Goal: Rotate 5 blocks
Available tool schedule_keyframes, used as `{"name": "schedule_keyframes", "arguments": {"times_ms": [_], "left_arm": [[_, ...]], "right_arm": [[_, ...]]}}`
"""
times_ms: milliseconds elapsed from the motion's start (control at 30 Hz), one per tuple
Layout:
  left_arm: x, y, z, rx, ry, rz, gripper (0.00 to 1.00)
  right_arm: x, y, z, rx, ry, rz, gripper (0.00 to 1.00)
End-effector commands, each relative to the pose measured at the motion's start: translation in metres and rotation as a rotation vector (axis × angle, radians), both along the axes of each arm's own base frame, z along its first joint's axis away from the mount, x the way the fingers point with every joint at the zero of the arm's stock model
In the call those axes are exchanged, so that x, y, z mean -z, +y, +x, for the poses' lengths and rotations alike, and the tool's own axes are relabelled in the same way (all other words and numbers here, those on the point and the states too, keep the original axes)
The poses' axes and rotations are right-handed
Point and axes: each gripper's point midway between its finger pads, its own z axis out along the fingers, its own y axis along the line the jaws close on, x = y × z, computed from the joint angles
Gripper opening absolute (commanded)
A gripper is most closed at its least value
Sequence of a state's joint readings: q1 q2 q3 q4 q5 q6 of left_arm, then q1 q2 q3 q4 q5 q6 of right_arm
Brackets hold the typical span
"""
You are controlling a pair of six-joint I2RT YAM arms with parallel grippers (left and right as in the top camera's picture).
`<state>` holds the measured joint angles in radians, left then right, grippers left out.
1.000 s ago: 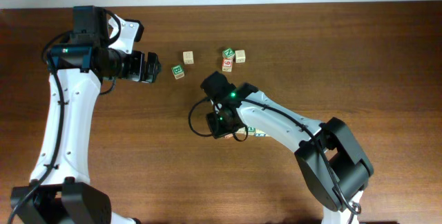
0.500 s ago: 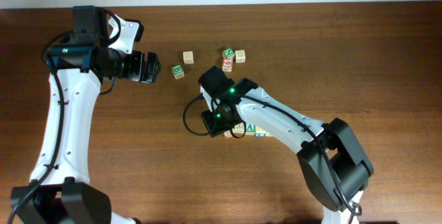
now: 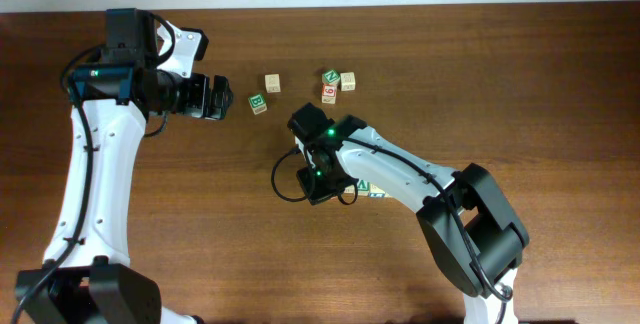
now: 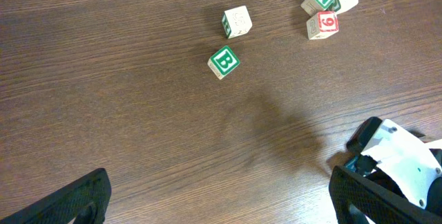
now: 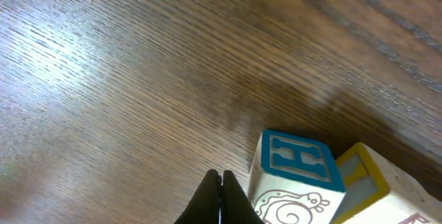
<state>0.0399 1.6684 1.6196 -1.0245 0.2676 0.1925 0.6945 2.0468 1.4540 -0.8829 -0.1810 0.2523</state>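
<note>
Blocks (image 3: 366, 190): cluster lies under my right arm (image 3: 400, 169), blue "H" block (image 5: 297, 160) foremost. Right gripper (image 5: 219, 186): clenched on nothing, tips just beside the "H" block, likely to nudge it round. Left gripper (image 3: 222, 98): spread wide, empty, parked well apart from it.

The nearer cube (image 3: 258, 104) lies before the farther cube (image 3: 272, 83), left of a cluster (image 3: 329, 94).

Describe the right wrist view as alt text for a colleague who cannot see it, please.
The right gripper, shut, hangs over the wooden table beside a pale cube with a blue H on top; a yellow-edged cube sits close beside that one.
</note>
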Motion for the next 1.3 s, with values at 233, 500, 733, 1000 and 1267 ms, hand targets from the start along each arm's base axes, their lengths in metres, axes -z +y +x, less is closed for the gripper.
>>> {"name": "schedule_keyframes", "arguments": {"times_ms": [233, 500, 733, 1000, 1267], "left_arm": [[-0.004, 0.001, 0.004, -0.002, -0.014, 0.003, 0.99], [-0.004, 0.001, 0.004, -0.002, -0.014, 0.003, 0.99], [-0.004, 0.001, 0.004, -0.002, -0.014, 0.003, 0.99], [-0.004, 0.001, 0.004, -0.002, -0.014, 0.003, 0.99], [-0.004, 0.001, 0.004, -0.002, -0.014, 0.003, 0.99]], "right_arm": [[0.001, -0.008, 0.012, 0.086, -0.048, -0.069, 0.04], [-0.007, -0.004, 0.021, 0.11, -0.078, -0.06, 0.04], [-0.013, -0.005, 0.036, 0.247, -0.128, -0.075, 0.04], [-0.013, 0.004, 0.015, 0.174, -0.024, -0.023, 0.04], [-0.012, -0.018, -0.015, 0.112, 0.087, -0.114, 0.04]]}}
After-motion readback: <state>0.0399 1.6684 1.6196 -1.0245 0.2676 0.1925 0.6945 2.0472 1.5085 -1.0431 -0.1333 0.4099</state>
